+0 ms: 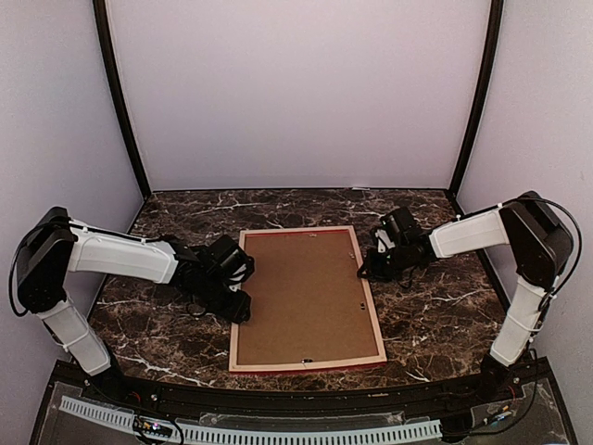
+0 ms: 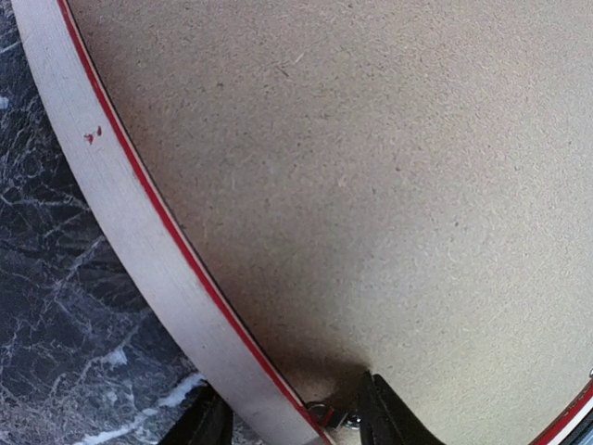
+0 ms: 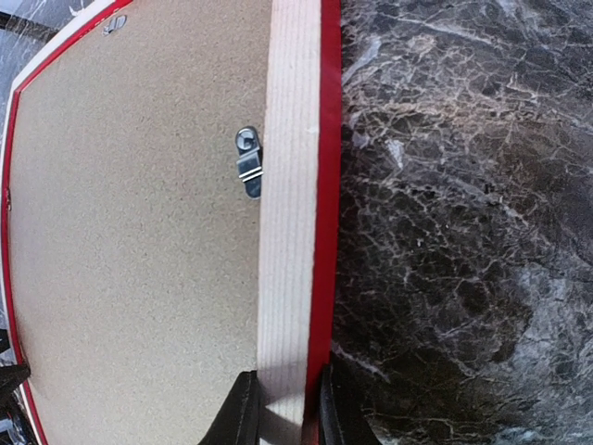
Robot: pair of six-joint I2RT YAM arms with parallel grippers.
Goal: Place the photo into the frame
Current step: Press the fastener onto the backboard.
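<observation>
**Top external view.** One large, thin, rectangular picture frame (image 1: 308, 363), pale wood back uppermost and red at the edges, is laid flat in the middle of the dark veined marble surface (image 1: 435, 315). A brown fibreboard backing (image 1: 306, 297) is seated in it. The long axis runs from the near edge towards the back wall. The frame is flanked on both long sides: the left jaws are at its left long rail, and the right jaws are at its right long rail, somewhat farther back. Neither arm is judged nearer.

**Left wrist view.** The left long rail (image 2: 139, 241) is straddled by the left jaws, which are spread. One tip is outside the rail and the other is on the backing beside a small metal fitting (image 2: 324, 413). No pinch is shown.

**Right wrist view.** The right long rail (image 3: 289, 232) is pinched between the right jaws. A silver turn-clip (image 3: 248, 162) is seen ahead on the backing.
</observation>
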